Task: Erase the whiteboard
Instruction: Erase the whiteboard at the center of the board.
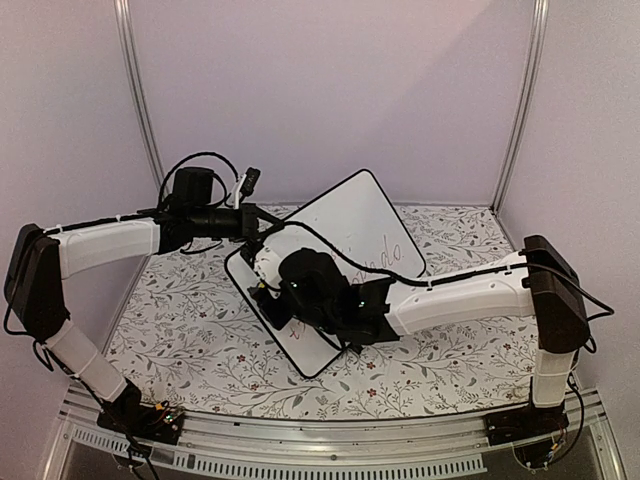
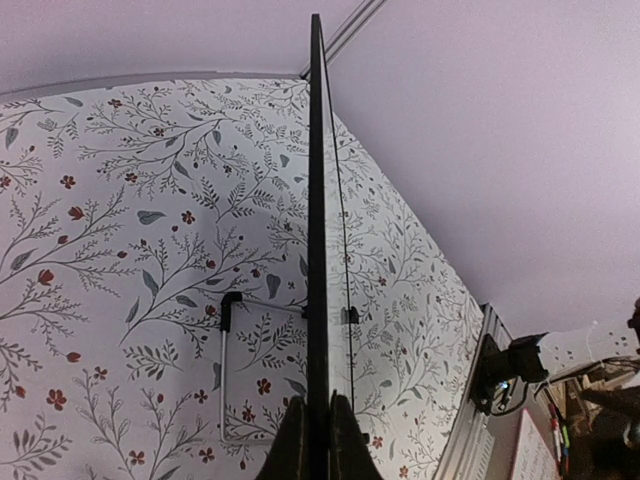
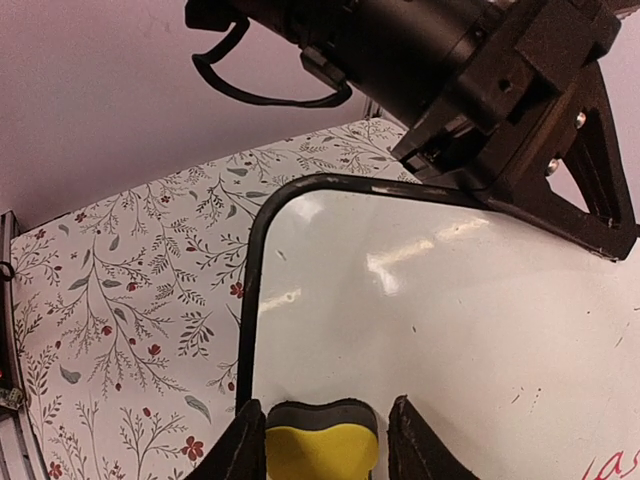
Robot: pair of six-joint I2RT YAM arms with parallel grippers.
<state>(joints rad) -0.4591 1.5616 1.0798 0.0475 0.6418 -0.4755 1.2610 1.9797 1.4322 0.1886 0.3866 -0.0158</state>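
Note:
The whiteboard (image 1: 350, 215) stands tilted on the floral table, white with a thin black frame and faint red writing (image 1: 385, 255) on its face. My left gripper (image 1: 256, 222) is shut on the board's upper left edge. In the left wrist view the board (image 2: 316, 200) runs edge-on between the pinched fingers of the left gripper (image 2: 318, 402). My right gripper (image 3: 325, 405) hovers at the board's (image 3: 440, 320) face near its rounded corner. A yellow eraser (image 3: 322, 448) with a dark felt edge sits between its fingers. The eraser touches the left finger (image 3: 245, 440), and a gap shows at the right finger.
A floral cloth (image 1: 190, 320) covers the table. The board's wire foot (image 2: 225, 370) rests on the cloth behind it. An aluminium rail (image 1: 330, 445) runs along the near edge. Pale walls with metal posts (image 1: 140, 100) close in the back and sides.

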